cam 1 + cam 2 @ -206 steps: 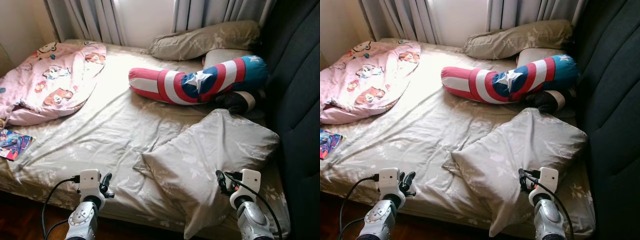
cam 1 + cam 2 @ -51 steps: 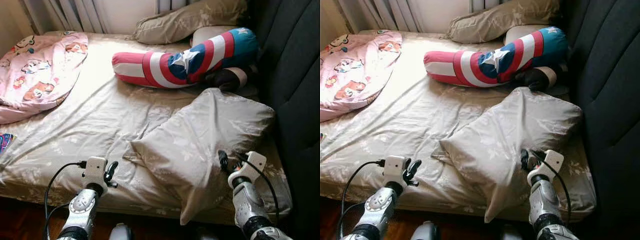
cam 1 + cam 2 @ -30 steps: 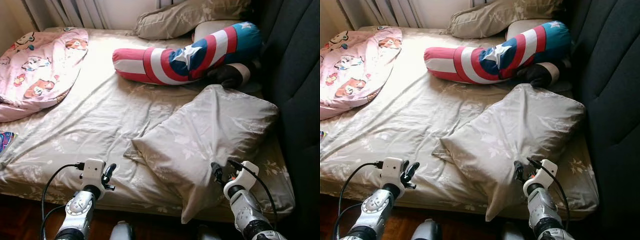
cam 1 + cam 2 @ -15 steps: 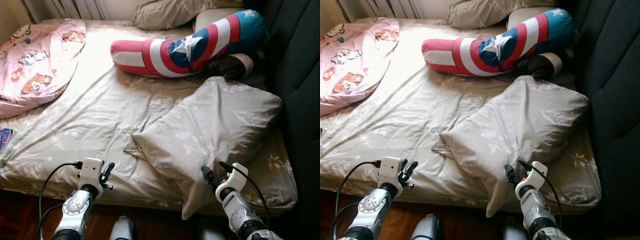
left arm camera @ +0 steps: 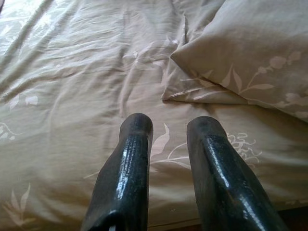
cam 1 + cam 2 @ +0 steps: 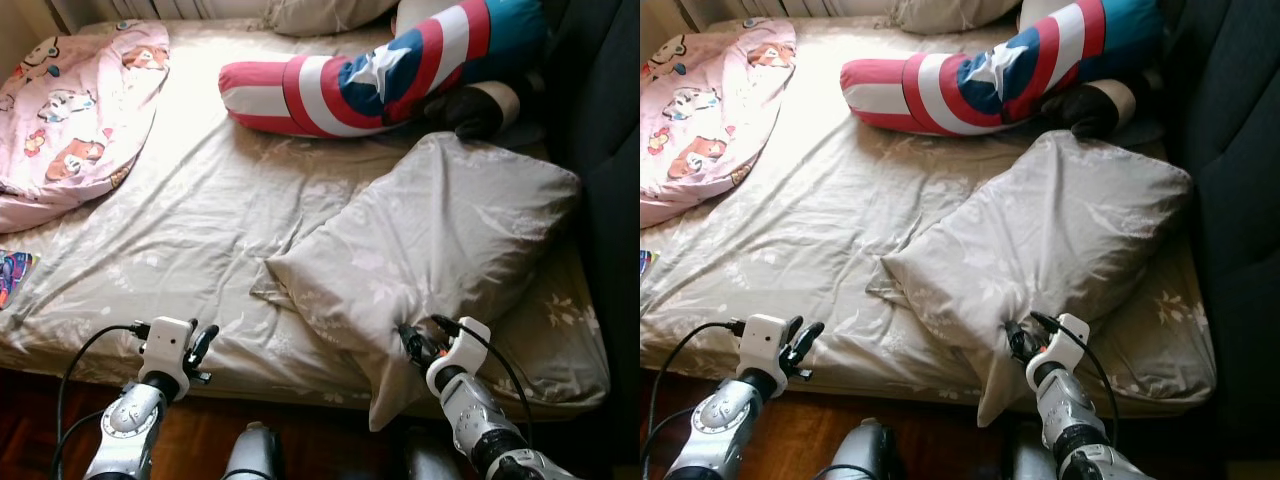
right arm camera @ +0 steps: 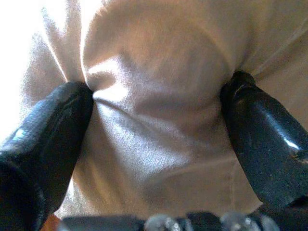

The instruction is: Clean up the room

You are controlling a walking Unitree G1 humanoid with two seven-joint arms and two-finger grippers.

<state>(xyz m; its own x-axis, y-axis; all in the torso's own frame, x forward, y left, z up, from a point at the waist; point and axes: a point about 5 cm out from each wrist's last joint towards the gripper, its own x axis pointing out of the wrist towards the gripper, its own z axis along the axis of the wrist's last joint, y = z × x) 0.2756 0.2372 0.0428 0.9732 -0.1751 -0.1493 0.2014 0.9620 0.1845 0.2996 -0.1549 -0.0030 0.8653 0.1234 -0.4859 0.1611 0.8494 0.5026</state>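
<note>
- The grey pillow [image 6: 430, 250] lies slantwise on the bed [image 6: 180, 230], its lower corner hanging over the near edge.
- The right end effector [image 7: 154, 120] has that corner's cloth bunched between its spread fingers.
- The left end effector [image 5: 168, 127] hovers over the sheet, fingers parted, holding nothing.
- A striped bolster [image 6: 380, 70] lies beyond; a pink blanket [image 6: 70, 100] at far left.
</note>
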